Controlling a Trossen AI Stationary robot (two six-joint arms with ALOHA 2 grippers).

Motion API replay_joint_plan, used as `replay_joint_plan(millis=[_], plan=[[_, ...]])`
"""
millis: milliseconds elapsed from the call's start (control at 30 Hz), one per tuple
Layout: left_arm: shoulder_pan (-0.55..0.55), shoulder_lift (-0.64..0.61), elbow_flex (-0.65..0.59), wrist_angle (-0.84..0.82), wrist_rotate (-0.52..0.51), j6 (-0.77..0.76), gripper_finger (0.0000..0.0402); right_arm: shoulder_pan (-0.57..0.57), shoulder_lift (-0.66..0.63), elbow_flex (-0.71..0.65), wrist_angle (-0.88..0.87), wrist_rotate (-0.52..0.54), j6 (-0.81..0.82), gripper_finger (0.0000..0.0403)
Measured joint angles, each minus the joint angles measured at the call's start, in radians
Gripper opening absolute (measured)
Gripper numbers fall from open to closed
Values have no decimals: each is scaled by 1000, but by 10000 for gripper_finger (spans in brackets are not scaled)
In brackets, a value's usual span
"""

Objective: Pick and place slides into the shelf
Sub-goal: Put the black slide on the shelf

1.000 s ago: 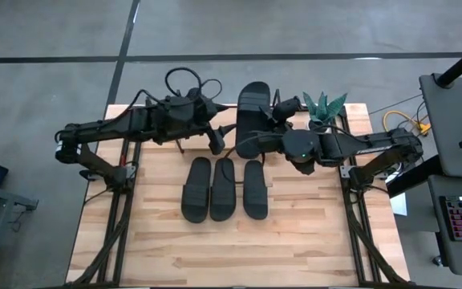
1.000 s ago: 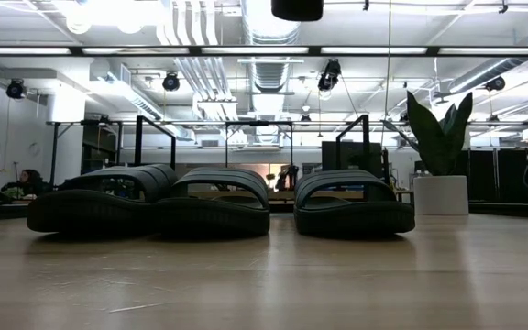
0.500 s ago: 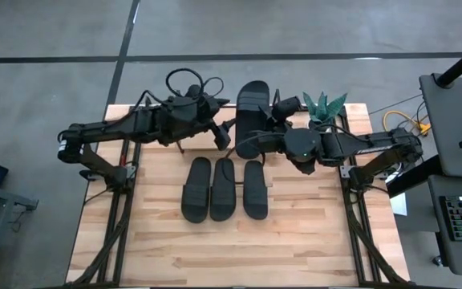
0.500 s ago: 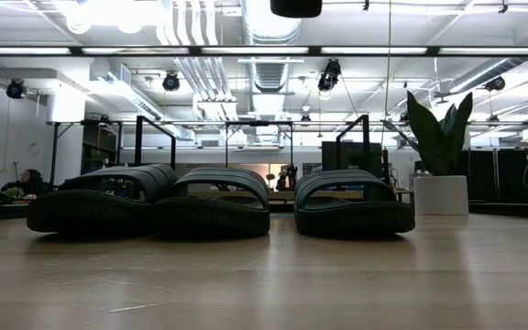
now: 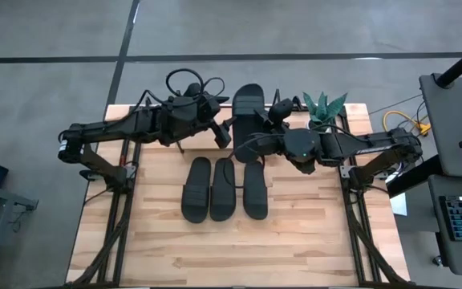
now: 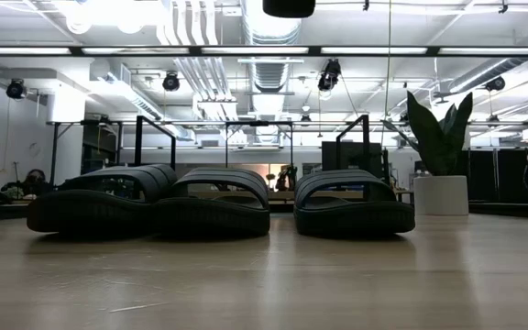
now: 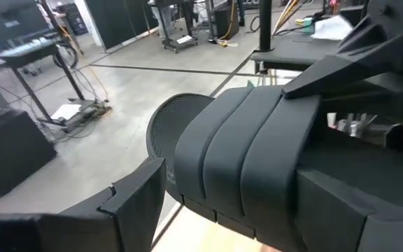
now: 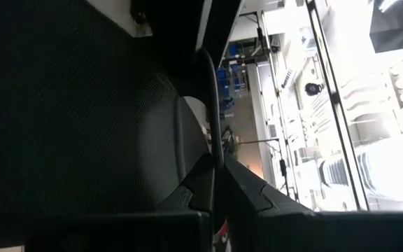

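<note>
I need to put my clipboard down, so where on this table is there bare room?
The near half of the wooden table, in front of the three slides, is bare. So are the strips between the slides and each side frame. The far edge is crowded: both arms, the lifted slide and the potted plant.

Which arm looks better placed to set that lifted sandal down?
The right arm, probably: the right gripper is already shut on the raised slide. The left gripper hangs open beside it.

You'll find no readable text, label, brand, number or sign in any view: not on the sandals, the arms, the surface or the room beyond.
</note>
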State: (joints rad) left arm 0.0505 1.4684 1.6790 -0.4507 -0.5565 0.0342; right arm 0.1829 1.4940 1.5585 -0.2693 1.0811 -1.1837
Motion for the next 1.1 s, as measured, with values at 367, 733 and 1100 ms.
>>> replay_joint_plan(millis=[367, 733, 1100], plan=[[0, 62, 4, 46, -94, 35, 251, 0, 1, -1, 15, -4, -12, 8], [-11, 43, 5, 111, -101, 212, 181, 0, 1, -1, 22, -7, 4, 8], [-42, 48, 5, 132, -119, 440, 168, -8, 0, -1, 13, -37, 64, 8]])
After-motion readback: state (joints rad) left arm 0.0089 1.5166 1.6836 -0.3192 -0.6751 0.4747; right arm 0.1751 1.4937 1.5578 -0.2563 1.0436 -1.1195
